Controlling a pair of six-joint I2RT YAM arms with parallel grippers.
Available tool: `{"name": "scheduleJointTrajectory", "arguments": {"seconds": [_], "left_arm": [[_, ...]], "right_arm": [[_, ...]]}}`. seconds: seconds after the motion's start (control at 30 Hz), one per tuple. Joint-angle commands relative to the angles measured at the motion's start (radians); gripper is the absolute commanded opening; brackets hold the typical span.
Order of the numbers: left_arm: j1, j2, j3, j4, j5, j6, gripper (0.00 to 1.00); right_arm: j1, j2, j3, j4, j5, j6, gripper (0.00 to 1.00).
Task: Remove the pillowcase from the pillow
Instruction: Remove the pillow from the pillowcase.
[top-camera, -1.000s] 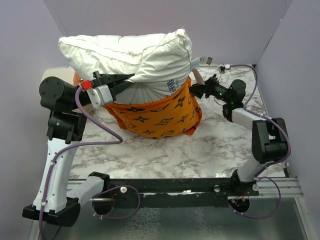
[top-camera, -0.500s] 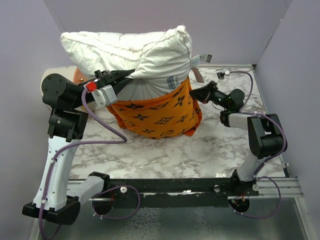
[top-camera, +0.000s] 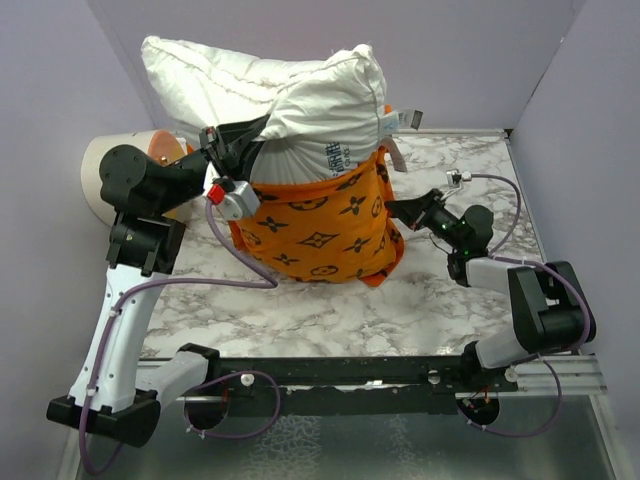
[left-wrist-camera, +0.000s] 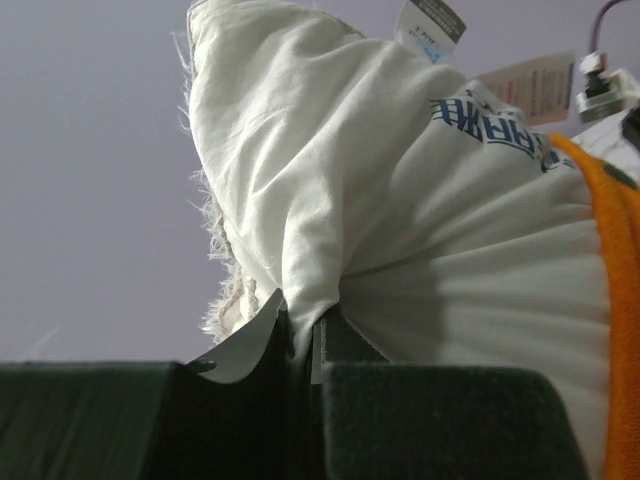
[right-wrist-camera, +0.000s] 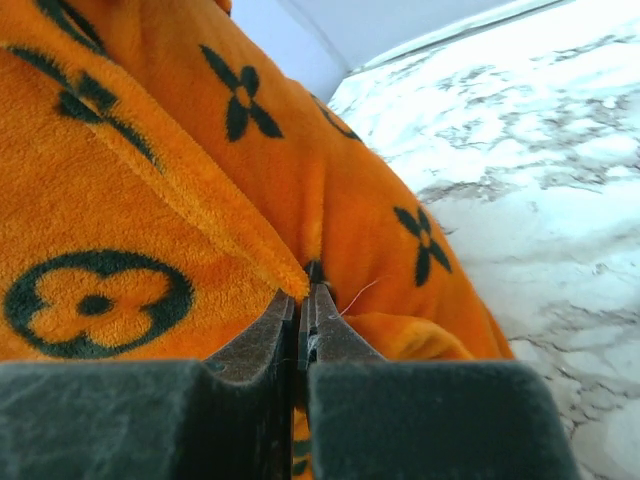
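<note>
The white pillow (top-camera: 300, 95) stands raised at the back of the table, its lower half still inside the orange pillowcase (top-camera: 315, 225) with black flower motifs. My left gripper (top-camera: 258, 132) is shut on a bunch of the pillow's white fabric (left-wrist-camera: 400, 200), which fans out from the jaws (left-wrist-camera: 300, 325); an orange edge (left-wrist-camera: 615, 300) shows at the right. My right gripper (top-camera: 392, 208) is at the pillowcase's right side, shut, its very tips (right-wrist-camera: 303, 292) pinching a fold of the plush hem (right-wrist-camera: 130, 180).
A cream cylinder (top-camera: 105, 165) stands at the far left behind the left arm. The pillow's tags (top-camera: 405, 120) stick out at its right. Purple walls close in the back and both sides of the marble table (top-camera: 300, 310).
The right gripper has shut at the pillowcase's edge and dropped slightly toward me. The left arm has swung the held pillow rightward and more upright.
</note>
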Motion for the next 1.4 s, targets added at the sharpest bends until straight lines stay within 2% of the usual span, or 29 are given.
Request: {"name": "scheduleJointTrajectory", "arguments": {"seconds": [0.0,0.07,0.3,0.4,0.47,0.5,0.57,0.63,0.7,0.8,0.9,1.03,1.23,1.37], "left_arm": [[0.01,0.021,0.019,0.347,-0.266,0.178,0.0],[0.01,0.036,0.013,0.424,-0.293,0.198,0.0],[0.01,0.082,0.085,0.472,-0.356,0.207,0.0],[0.01,0.091,0.12,0.468,-0.356,0.157,0.0],[0.01,0.09,0.129,0.462,-0.324,0.101,0.0],[0.01,0.084,0.13,0.441,-0.298,0.076,0.0],[0.01,0.071,0.123,0.382,-0.235,0.054,0.0],[0.01,0.058,0.103,0.34,-0.179,0.053,0.0],[0.01,0.055,0.092,0.323,-0.154,0.047,0.0],[0.01,0.063,0.103,0.314,-0.157,0.008,0.0],[0.01,0.065,0.101,0.296,-0.148,-0.006,0.0],[0.01,0.058,0.088,0.283,-0.117,-0.01,0.0],[0.01,0.057,0.093,0.258,-0.106,-0.012,0.0],[0.01,0.055,0.097,0.249,-0.106,-0.005,0.0]], "right_arm": [[-0.005,-0.004,-0.116,-0.219,0.161,-0.11,0.01],[0.004,0.003,-0.15,-0.213,0.169,-0.12,0.01],[0.075,-0.006,-0.23,-0.324,0.279,-0.194,0.01],[0.098,-0.071,-0.232,-0.391,0.324,-0.26,0.01],[0.1,-0.174,-0.242,-0.396,0.338,-0.305,0.01],[0.103,-0.24,-0.255,-0.363,0.337,-0.332,0.08],[0.108,-0.397,-0.251,-0.303,0.317,-0.412,0.33],[0.113,-0.504,-0.183,-0.33,0.262,-0.543,0.46],[0.122,-0.581,-0.115,-0.329,0.189,-0.674,0.52],[0.174,-0.643,-0.018,-0.316,0.111,-0.879,0.55],[0.237,-0.625,0.121,-0.392,0.038,-1.064,0.57],[0.333,-0.519,0.326,-0.531,-0.022,-1.318,0.56],[0.497,-0.345,0.625,-0.842,0.002,-1.66,0.52],[0.563,-0.261,0.763,-1.007,0.039,-1.794,0.48]]}}
